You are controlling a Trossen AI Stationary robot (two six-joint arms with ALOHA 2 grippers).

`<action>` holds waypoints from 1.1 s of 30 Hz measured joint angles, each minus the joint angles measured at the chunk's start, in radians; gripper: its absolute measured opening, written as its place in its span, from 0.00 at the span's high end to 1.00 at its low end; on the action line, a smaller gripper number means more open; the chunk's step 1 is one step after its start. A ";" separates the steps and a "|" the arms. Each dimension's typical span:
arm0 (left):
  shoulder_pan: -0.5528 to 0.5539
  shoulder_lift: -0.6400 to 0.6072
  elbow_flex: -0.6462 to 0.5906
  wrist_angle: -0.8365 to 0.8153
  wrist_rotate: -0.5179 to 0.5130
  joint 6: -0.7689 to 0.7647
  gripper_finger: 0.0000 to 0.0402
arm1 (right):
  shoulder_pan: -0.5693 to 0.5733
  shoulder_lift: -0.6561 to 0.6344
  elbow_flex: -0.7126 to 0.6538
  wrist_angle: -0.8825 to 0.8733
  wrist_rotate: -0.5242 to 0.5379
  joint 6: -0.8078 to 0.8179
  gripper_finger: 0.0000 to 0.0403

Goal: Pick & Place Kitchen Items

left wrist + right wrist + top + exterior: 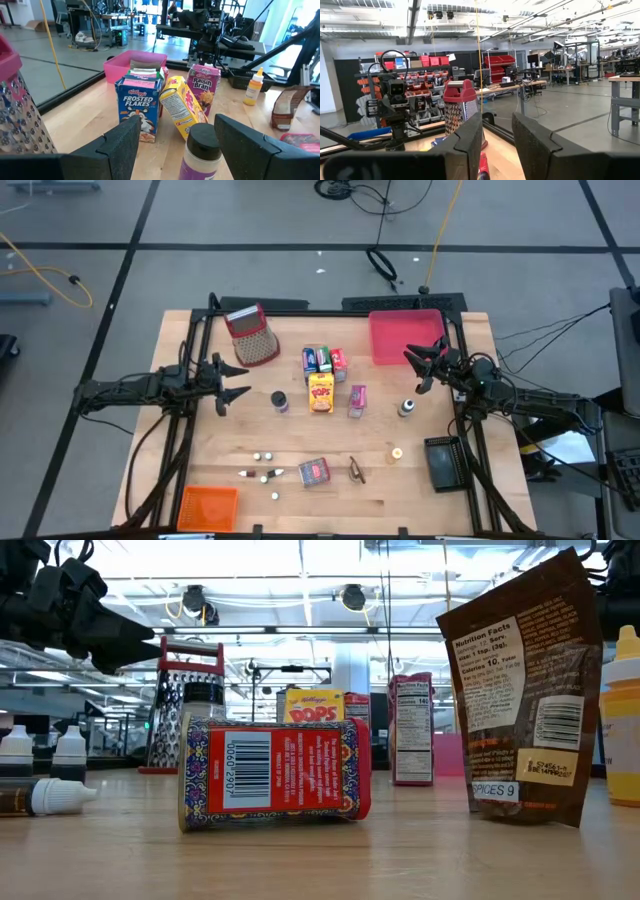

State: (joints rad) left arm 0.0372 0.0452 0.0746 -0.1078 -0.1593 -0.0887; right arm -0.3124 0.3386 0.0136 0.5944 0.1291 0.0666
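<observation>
My left gripper (240, 383) hovers open at the table's left. In its wrist view its fingers (120, 145) stand on either side of a black-capped bottle (200, 147) without touching it. Beyond that stand a Frosted Flakes box (139, 105), a tilted yellow Pops box (182, 106) and a Raisin Bran box (205, 89). My right gripper (416, 370) is open and raised at the right, beside the pink tray (405, 337). A pink packet (357, 400) and a yellow-capped bottle (406, 408) stand mid-table. A red box (275, 775) lies on its side near a brown packet (520, 690).
A red-topped grater (252, 337) stands at the far left. An orange tray (208, 505) lies at the near left corner and a black tray (443, 462) at the near right. Small white-capped bottles (262, 456) lie scattered on the near part of the table.
</observation>
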 joint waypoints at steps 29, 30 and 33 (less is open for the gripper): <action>0.001 0.000 0.000 0.008 0.002 0.146 0.36 | 0.005 0.058 0.048 -0.040 -0.115 0.133 0.75; 0.001 0.000 0.000 0.008 0.002 0.125 0.36 | 0.011 0.073 0.067 -0.089 -0.130 0.124 0.75; 0.001 0.000 0.000 0.008 0.002 0.078 0.36 | 0.041 0.123 0.152 -0.261 -0.132 0.068 0.75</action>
State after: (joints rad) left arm 0.0380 0.0456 0.0750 -0.0998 -0.1574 -0.0106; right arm -0.2712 0.4616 0.1656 0.3336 -0.0025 0.1347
